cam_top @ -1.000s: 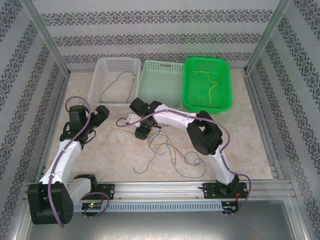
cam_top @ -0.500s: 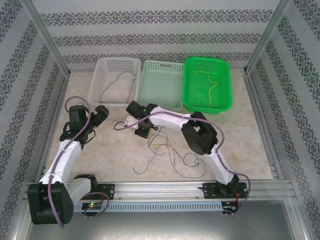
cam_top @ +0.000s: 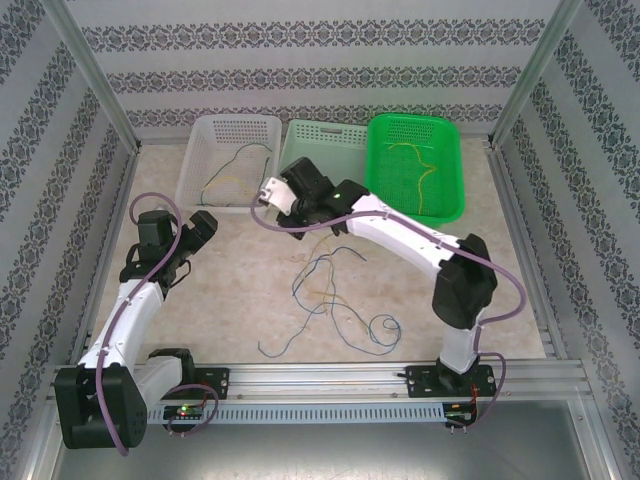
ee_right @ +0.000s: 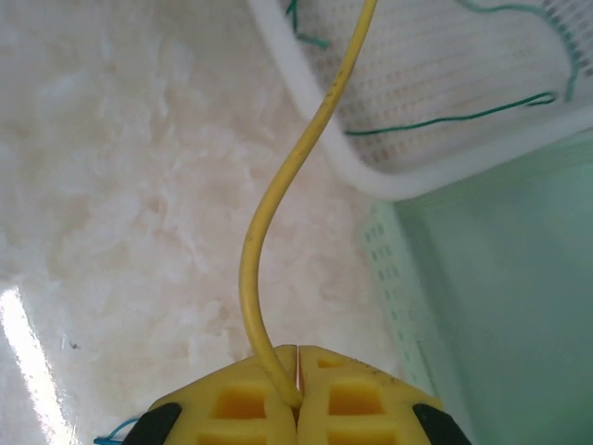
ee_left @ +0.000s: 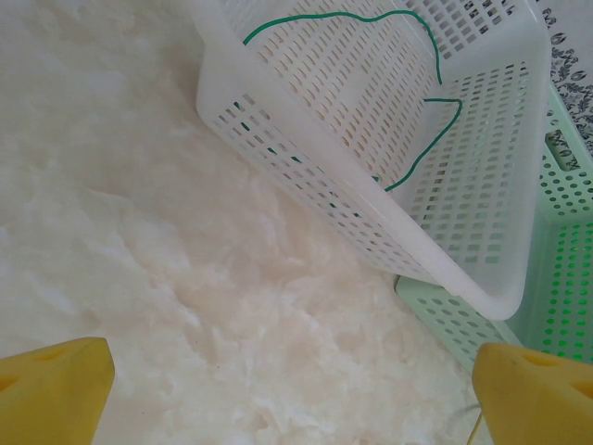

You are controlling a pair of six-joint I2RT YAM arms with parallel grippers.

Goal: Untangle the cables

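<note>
Right tool point(ee_right: 296, 357) pinched shut on the yellow cable point(ee_right: 269, 213) at the white basket's point(ee_right: 371, 181) near corner.
From the closed tips the cable ran straight ahead, its length crossing the rim into the basket beside a dark green cable point(ee_right: 445, 119); the blue cables point(cam_top: 330, 305) lay loose on the bench point(cam_top: 230, 290), back toward the arm bases. The left tool point(ee_left: 296, 380) hung wide open and empty, just short of that basket's near side.

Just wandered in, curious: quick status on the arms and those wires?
Right tool shut on thin yellow cable. Left tool open, empty. Thin blue wires lie tangled on table. White plastic basket rim close beside yellow cable.
</note>
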